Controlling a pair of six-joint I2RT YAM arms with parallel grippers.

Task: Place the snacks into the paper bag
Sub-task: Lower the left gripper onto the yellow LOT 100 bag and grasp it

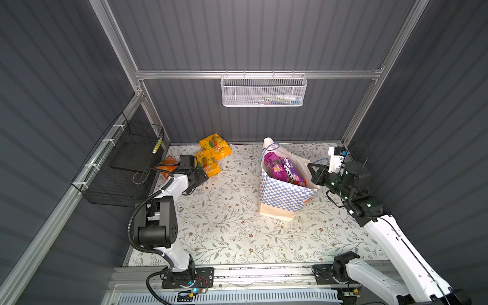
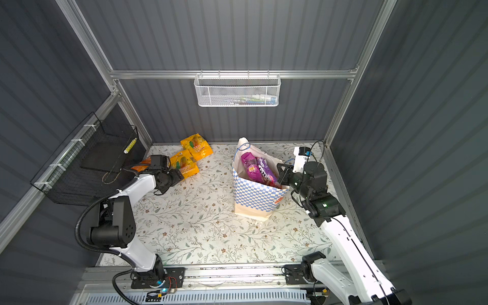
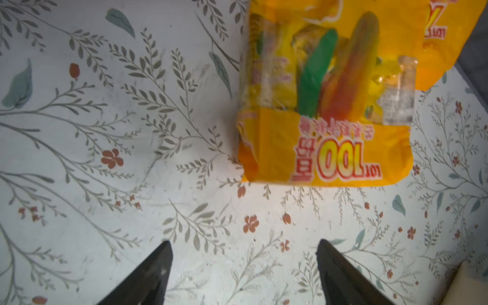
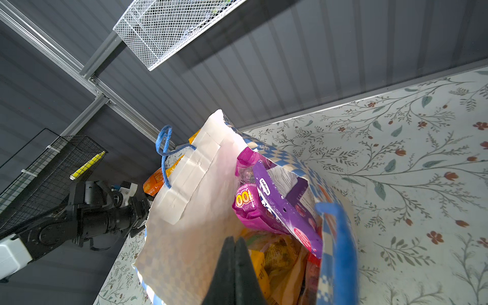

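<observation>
The left hand (image 3: pixel 243 264) is spread wide just above the tabletop (image 3: pixel 105 111), near a yellow packet (image 3: pixel 324 137), ready to grab it. The right hand (image 4: pixel 234 253) is pinched shut at the rim of the paper bag (image 1: pixel 285 195), probably to keep it steady and open.

Bright even light, soft shadows; yellow packet (image 3: pixel 324 148) slightly blurred
</observation>
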